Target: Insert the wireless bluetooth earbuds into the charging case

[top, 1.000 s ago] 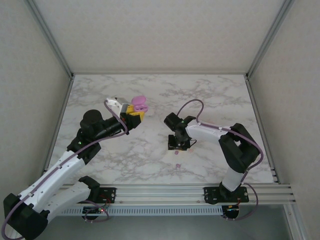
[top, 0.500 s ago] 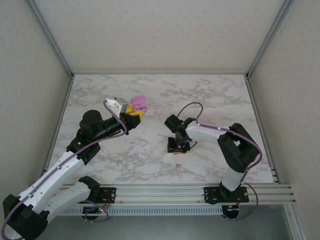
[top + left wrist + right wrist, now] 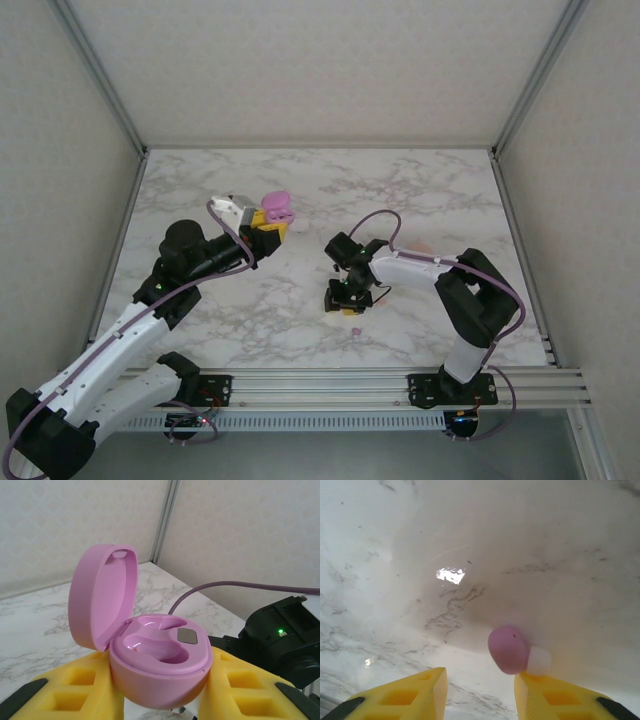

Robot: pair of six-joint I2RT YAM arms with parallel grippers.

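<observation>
Earbud (image 3: 509, 649) just beyond right hand (image 3: 480, 676)

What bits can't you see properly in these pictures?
Top view: the loose earbud on the table is too small to tell its shape.
Top view: the right gripper mostly hides its own fingertips under its wrist.
Left wrist view: the charging case has its underside hidden by the left gripper.
Right wrist view: whether the purple earbud touches the finger beside it is unclear.
</observation>
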